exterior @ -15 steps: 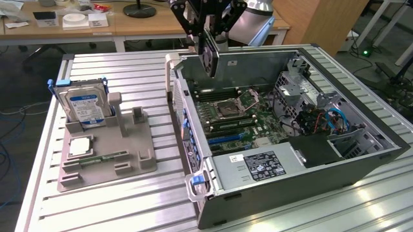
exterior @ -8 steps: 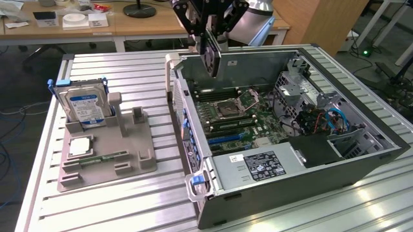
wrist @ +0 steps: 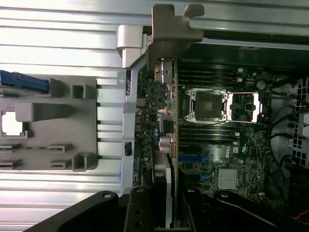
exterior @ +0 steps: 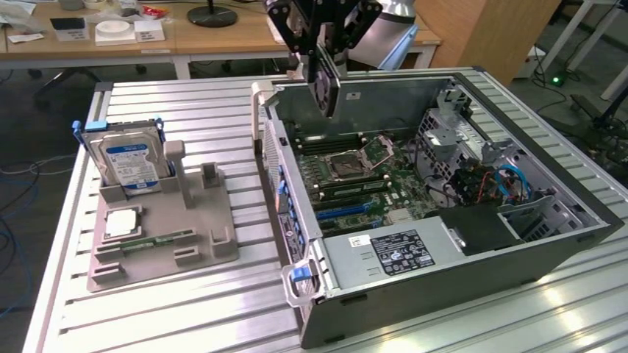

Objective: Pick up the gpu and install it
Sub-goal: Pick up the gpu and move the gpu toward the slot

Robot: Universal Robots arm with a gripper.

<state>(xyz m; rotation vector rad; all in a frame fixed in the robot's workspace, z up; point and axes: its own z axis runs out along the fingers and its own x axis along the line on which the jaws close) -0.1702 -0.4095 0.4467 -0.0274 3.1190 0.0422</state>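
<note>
A ribbed silvery aluminium table [exterior: 176, 309] is shown, with wooden desks [exterior: 216, 40] seen behind it. On the table, towards the exterior view's right, a large dark metal computer case [exterior: 442, 294] is laid on its side with its panel off. A green motherboard [exterior: 363, 184] is exposed inside it. A grey boxy power supply with a black label [exterior: 393, 254] is seated at the near end of the case.

Just beside the case, at the exterior view's left, a flat grey moulded fixture tray [exterior: 206, 243] is placed on the table.

A black robot gripper [exterior: 324, 51] is seen above the far end of the case. Its fingers are closed on the gpu [exterior: 331, 92], a thin flat dark card with a silvery-grey metal bracket. The card is held upright and hangs down from the fingers, over the motherboard near the case wall that faces the tray. Whether its lower edge is already down inside the case cannot be told.

A boxy silver hard drive with a blue and white label [exterior: 128, 162] is stood upright at the far end of the tray. A square silver processor socket [exterior: 358, 157] is seen open on the motherboard. A small square pale chip [exterior: 123, 223] and a narrow green memory stick [exterior: 157, 240] are laid in the tray's nearer slots
</note>
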